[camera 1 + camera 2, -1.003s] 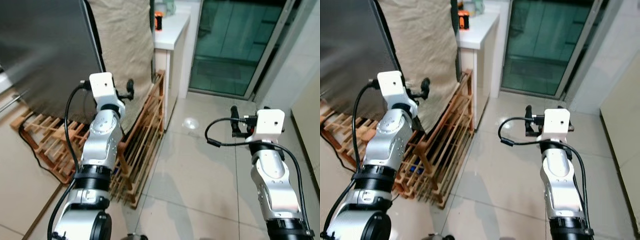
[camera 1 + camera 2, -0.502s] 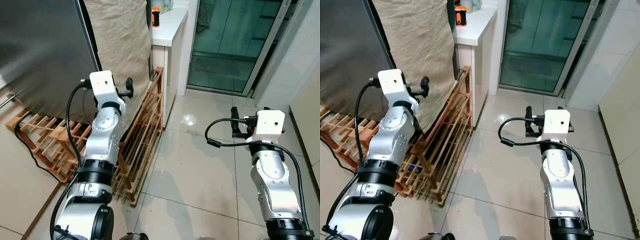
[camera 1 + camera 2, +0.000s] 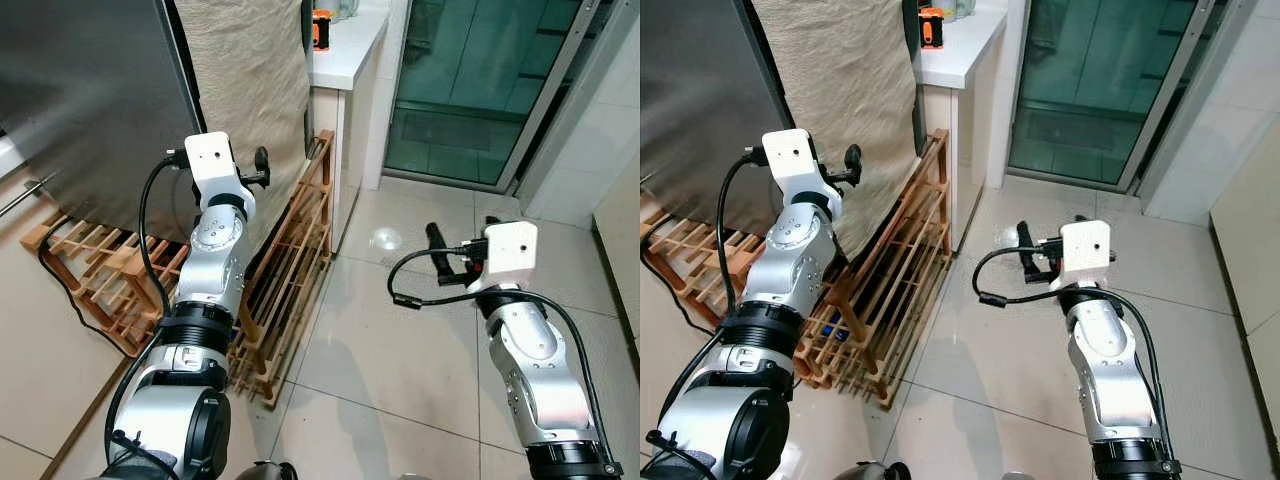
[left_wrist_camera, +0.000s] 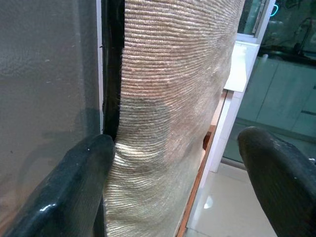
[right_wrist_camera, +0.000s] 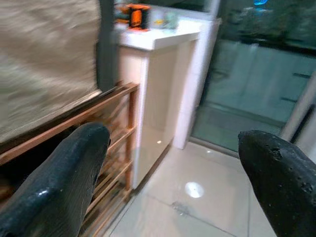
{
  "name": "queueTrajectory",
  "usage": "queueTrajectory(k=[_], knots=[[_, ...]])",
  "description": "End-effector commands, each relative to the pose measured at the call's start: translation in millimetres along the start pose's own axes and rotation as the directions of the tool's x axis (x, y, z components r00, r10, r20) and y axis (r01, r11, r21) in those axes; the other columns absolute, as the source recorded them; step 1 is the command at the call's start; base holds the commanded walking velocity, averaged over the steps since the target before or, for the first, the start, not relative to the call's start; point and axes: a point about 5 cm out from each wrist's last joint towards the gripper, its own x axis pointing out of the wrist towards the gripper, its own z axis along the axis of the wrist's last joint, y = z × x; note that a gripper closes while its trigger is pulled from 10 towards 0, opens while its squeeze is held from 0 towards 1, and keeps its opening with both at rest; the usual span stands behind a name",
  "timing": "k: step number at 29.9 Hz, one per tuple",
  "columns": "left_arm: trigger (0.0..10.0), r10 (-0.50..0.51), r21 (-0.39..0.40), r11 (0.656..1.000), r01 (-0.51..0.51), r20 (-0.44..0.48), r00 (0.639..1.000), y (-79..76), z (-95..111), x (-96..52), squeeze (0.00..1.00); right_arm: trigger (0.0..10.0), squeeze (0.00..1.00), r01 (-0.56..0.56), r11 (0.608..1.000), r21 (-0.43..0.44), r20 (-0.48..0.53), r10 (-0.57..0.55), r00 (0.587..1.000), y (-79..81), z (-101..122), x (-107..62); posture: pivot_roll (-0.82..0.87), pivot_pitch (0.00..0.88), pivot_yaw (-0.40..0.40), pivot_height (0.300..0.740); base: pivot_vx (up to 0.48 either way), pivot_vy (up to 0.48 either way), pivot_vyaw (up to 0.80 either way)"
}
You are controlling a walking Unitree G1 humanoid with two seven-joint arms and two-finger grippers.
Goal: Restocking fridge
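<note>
The fridge [image 3: 80, 100] is the tall grey steel body at my left, its door closed and its side draped in beige burlap cloth [image 3: 250, 70]. My left gripper [image 3: 262, 165] is raised beside the fridge's front corner, just short of the burlap. In the left wrist view its black fingers [image 4: 74, 192] stand wide apart with nothing between them, and the dark seam of the fridge runs past one finger. My right gripper [image 3: 438, 252] hovers over the tiled floor, pointing ahead toward the glass door. It is open and empty, fingers [image 5: 59, 182] spread.
A low wooden slatted rack [image 3: 290, 270] leans along the fridge's base. Behind it a white counter [image 3: 350, 50] carries an orange object [image 3: 320, 28]. A glass sliding door [image 3: 480, 80] closes the far side. A black cable [image 3: 60, 275] trails on the floor at left.
My right arm has swung to the left, bringing its gripper nearer the rack. The left gripper holds about the same place by the fridge corner. The view has shifted slightly.
</note>
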Motion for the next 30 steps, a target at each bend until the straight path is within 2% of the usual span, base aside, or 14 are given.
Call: queueTrajectory(k=[1,2,11,20,25,30], knots=[[10.0,-0.001,-0.005,1.0,0.002,0.06,0.998,-3.7,18,5.9,0.0,10.0,0.0,-0.054,0.999,-0.005,0.01,0.054,0.998,4.0,6,-1.0,-0.17,0.0,0.057,0.74,0.0,0.0,0.0],[10.0,-0.003,-0.009,1.0,0.004,0.067,0.998,-4.6,20,6.1,0.0,10.0,0.0,-0.111,0.994,-0.027,0.004,0.111,0.994,6.1,8,-0.2,-0.17,0.0,0.057,0.74,0.0,0.0,0.0],[10.0,0.033,-0.017,0.999,-0.031,0.113,0.993,0.1,28,6.5,0.0,10.0,0.0,-0.196,0.98,-0.039,-0.004,0.196,0.981,10.1,14,1.1,-0.16,0.0,0.056,0.74,0.0,0.0,0.0],[10.0,0.049,-0.008,0.999,-0.048,0.107,0.993,3.1,25,7.4,0.0,10.0,0.0,-0.221,0.975,-0.025,-0.013,0.221,0.975,18.5,11,0.4,-0.16,0.0,0.057,0.74,0.0,0.0,0.0],[10.0,0.111,0.015,0.993,-0.113,0.088,0.99,8.6,21,13.0,0.0,10.0,0.0,-0.233,0.972,-0.018,-0.015,0.233,0.972,20.9,10,1.2,-0.16,0.0,0.059,0.74,0.0,0.0,0.0],[10.0,0.128,0.014,0.991,-0.13,0.099,0.987,11.5,24,15.9,0.0,10.0,0.0,-0.233,0.972,-0.018,-0.013,0.233,0.972,22.1,10,1.4,-0.17,0.0,0.062,0.74,0.0,0.0,0.0]])
